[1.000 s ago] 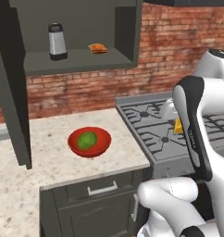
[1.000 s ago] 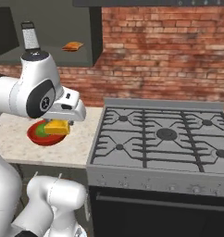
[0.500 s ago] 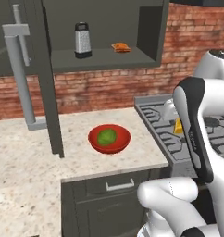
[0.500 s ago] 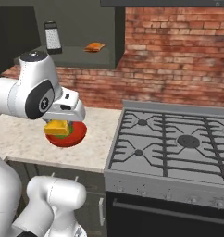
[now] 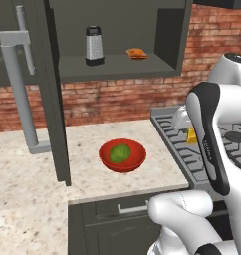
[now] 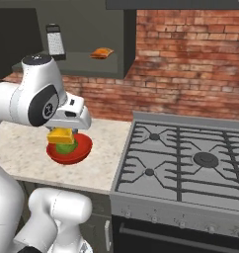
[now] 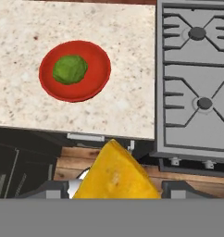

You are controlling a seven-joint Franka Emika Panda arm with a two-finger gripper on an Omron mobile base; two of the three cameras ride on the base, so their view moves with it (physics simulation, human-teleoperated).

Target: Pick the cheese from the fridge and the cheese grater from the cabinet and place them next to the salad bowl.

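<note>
A yellow-orange wedge of cheese (image 7: 116, 175) is held in my gripper (image 6: 62, 132), which is shut on it above the counter's front edge by the stove. The cheese (image 6: 59, 137) hangs in front of the red salad bowl (image 6: 81, 150) in the right base view and beside my forearm in the left base view, cheese (image 5: 192, 135). The salad bowl (image 5: 122, 155) (image 7: 74, 70) sits on the counter with its green leafy ball. The cheese grater (image 5: 94, 45) (image 6: 55, 40) stands upright on the shelf of the open cabinet (image 5: 117, 72). The fridge is out of view.
The cabinet's open door (image 5: 50, 99) juts over the counter, its grey bar handle (image 5: 18, 89) to the left. A flat orange-brown item (image 5: 136, 53) lies on the shelf right of the grater. A gas stove (image 6: 190, 158) adjoins the speckled counter (image 7: 123, 55) on the right.
The whole scene has slid to the right in both base views as the base drove left. The cabinet door's handle came into view. The cheese stays in my grip.
</note>
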